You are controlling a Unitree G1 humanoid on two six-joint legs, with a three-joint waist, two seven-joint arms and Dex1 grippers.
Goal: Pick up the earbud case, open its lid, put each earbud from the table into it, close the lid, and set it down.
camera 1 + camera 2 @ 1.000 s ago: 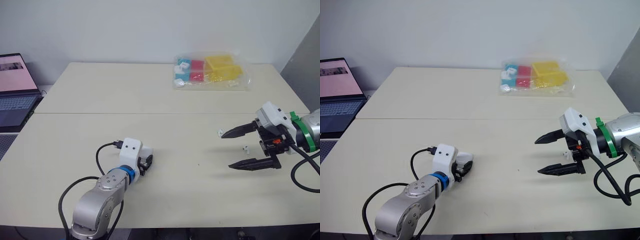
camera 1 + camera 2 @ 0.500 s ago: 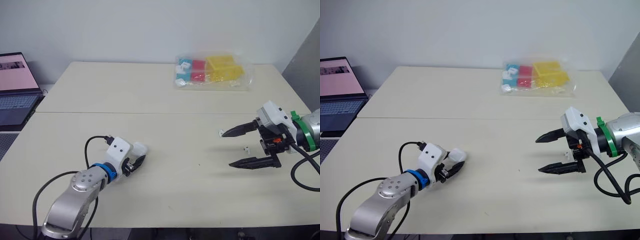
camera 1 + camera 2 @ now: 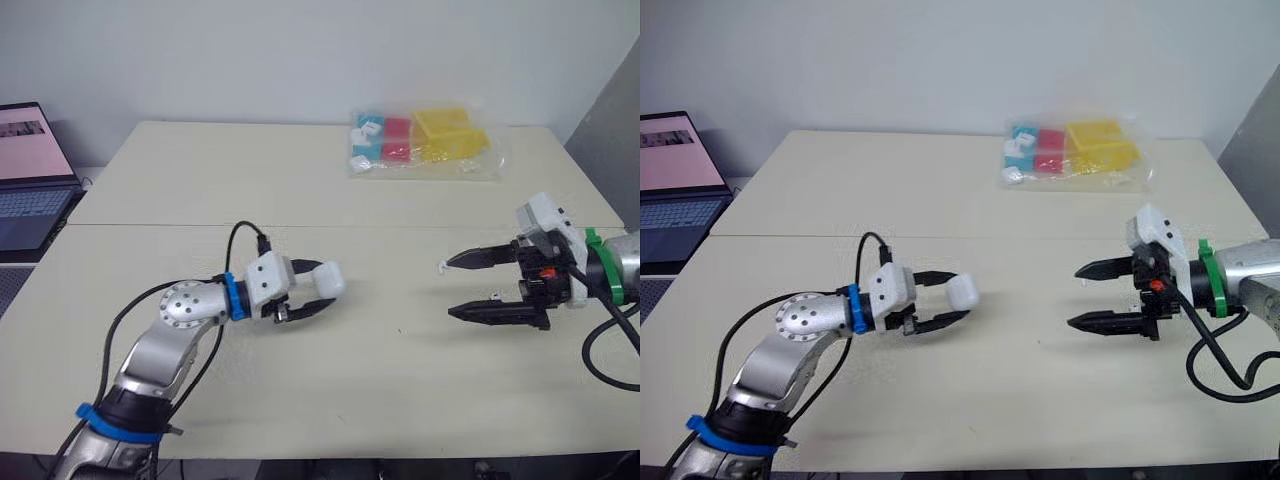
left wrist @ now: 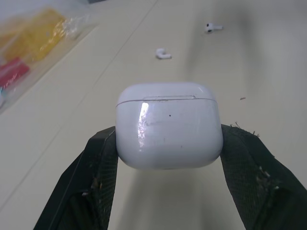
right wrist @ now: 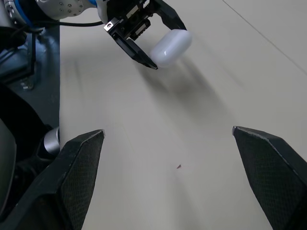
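The white earbud case (image 4: 169,125) has its lid down and is held off the table, with my left gripper (image 3: 326,286) shut on its two sides near the table's middle. The right wrist view shows the same case (image 5: 170,45) ahead of my right gripper (image 5: 168,130). That right gripper (image 3: 449,288) stands open at the right of the table, pointing toward the case with nothing between its fingers. Two small white earbuds lie on the table: one earbud (image 4: 163,53) nearer the case, the other earbud (image 4: 212,27) farther off. One earbud (image 3: 441,267) sits by the right gripper's upper fingertip.
A clear bag of coloured blocks (image 3: 420,140) lies at the back of the table, a little right of the middle. A laptop (image 3: 28,170) stands off the table's left edge. A seam (image 3: 300,226) crosses the tabletop.
My left arm has lifted the case off the table and carried it right, toward the middle. The right gripper has stayed open and turned slightly.
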